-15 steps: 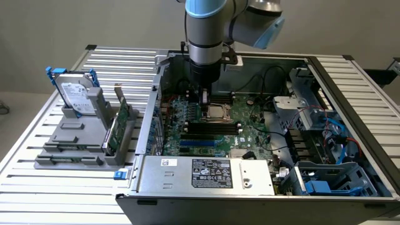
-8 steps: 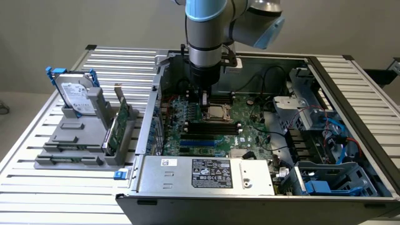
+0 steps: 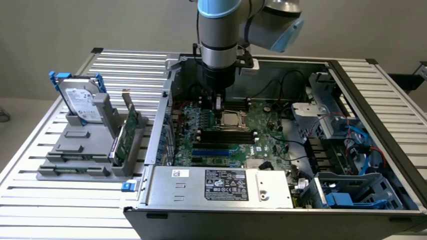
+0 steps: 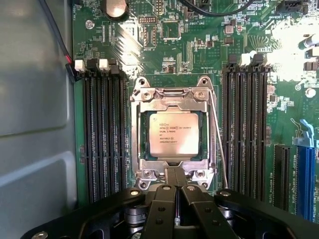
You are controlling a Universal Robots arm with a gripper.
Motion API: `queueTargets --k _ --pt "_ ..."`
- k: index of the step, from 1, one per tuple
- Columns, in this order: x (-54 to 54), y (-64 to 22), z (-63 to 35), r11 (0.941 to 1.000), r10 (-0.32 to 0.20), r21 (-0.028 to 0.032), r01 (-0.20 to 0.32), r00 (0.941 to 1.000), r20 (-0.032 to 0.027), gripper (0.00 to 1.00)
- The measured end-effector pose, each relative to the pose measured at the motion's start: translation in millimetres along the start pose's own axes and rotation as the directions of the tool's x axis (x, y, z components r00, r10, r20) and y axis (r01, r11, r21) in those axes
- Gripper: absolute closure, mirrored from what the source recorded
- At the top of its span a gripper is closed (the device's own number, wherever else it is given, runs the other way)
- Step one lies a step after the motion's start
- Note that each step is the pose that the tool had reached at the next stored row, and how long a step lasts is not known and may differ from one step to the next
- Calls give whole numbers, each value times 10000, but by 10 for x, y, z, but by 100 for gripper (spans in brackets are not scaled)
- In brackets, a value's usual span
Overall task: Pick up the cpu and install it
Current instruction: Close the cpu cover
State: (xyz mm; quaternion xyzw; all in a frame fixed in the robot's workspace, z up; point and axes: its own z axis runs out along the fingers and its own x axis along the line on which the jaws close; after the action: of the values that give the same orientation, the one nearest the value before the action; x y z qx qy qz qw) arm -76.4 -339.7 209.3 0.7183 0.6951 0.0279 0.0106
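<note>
Open computer case (image 3: 267, 226) stands on a slatted metal table (image 3: 60, 205), with the green motherboard (image 3: 270, 142) exposed and a labelled power supply (image 3: 220, 186) on its 6 o'clock side. At 9 o'clock of the case, a grey holder (image 3: 73, 152) carries an upright hard drive (image 3: 83, 104) in a blue bracket (image 3: 55, 76) and a thin green circuit card (image 3: 128, 131) on edge. The wrist view shows black memory slots (image 4: 102, 139) on the board.

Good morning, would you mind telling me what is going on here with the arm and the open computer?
The robot arm is reaching down into the open computer case. The cpu lies flat in its socket frame on the motherboard. The end effector is shut with nothing in it, and its tips are right at the edge of that frame, beside the cpu.
</note>
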Motion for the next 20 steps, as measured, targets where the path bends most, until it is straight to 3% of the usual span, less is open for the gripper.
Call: queueTargets --k 8,10,15,20 --pt "-4 -6 92 10000 1 5 -1 10000 -3 89" --pt "0 -1 50 10000 2 3 -2 10000 -27 89" --pt "-10 -10 -41 10000 5 71 -5 10000 -15 89" --pt "-11 -12 -9 10000 7 81 -7 10000 -19 89"
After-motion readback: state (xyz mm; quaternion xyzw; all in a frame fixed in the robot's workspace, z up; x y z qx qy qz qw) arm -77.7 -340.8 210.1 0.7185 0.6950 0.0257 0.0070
